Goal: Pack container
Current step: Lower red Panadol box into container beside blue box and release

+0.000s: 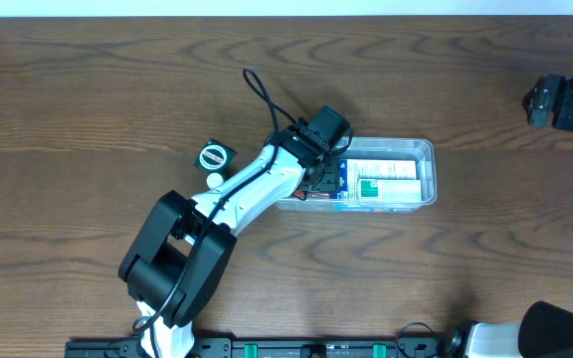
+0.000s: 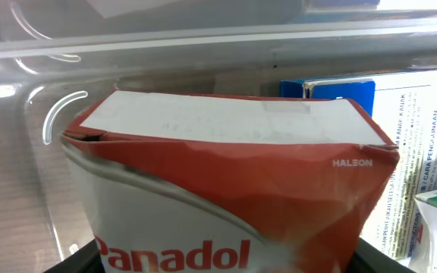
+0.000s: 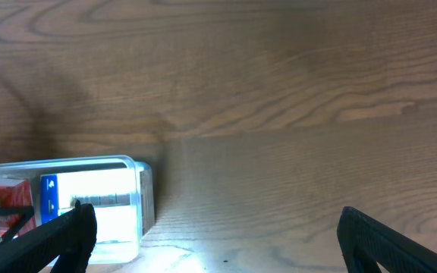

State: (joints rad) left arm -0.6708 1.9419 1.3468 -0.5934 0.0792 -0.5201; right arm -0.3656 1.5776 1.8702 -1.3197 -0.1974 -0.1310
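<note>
The clear plastic container point(image 1: 424, 149) lies at the table's middle, with white, green and blue medicine boxes point(image 1: 381, 182) inside. My left gripper point(image 1: 321, 179) is over the container's left end, part open around a red and white Panadol box point(image 2: 226, 189) inside the tub; the tub's clear wall point(image 2: 127, 53) curves behind it. A blue and white box point(image 2: 340, 95) lies to its right. My right gripper point(image 3: 215, 235) is open and empty, far from the container, which shows at the lower left of the right wrist view point(image 3: 139, 189).
A small round teal and white lid point(image 1: 213, 155) and a small white item point(image 1: 214, 181) lie on the table left of the container. The right arm point(image 1: 565, 104) sits at the far right edge.
</note>
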